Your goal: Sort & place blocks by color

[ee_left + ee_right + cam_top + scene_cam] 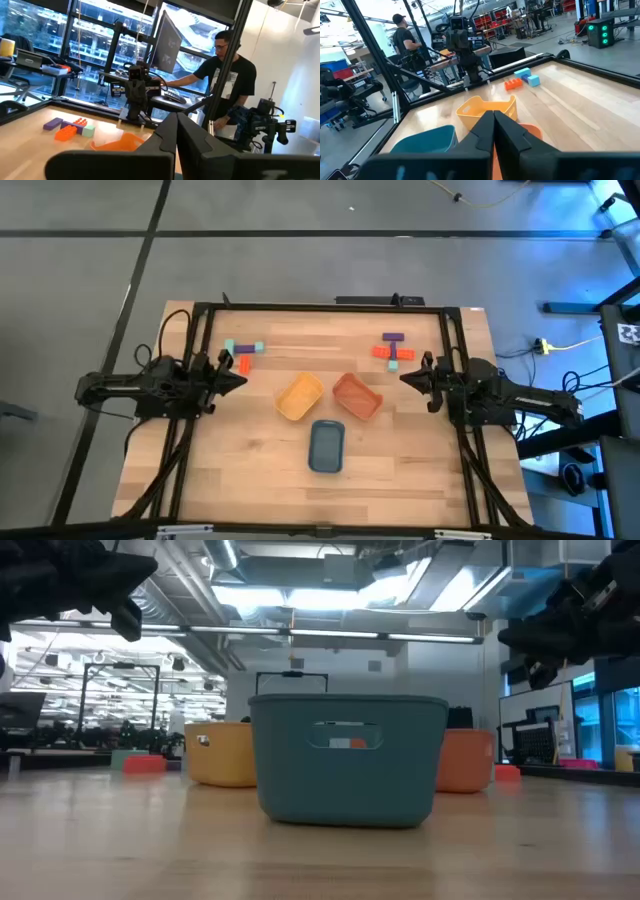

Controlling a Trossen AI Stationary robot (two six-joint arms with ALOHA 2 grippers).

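Note:
Two groups of small blocks lie flat on the wooden table toward its far edge. The left group (243,352) has teal, purple and orange blocks, and shows in the right wrist view (521,80). The right group (392,350) has purple, orange and teal blocks, and shows in the left wrist view (70,128). My left gripper (238,376) hangs shut and empty above the table, near the left group. My right gripper (408,377) hangs shut and empty above the table, near the right group.
Three small trays stand mid-table: a yellow tray (299,396), an orange tray (357,396) and a blue tray (326,446) nearer the front edge. A dark metal frame (320,306) runs round the table. A person (225,75) stands beyond the table's right side.

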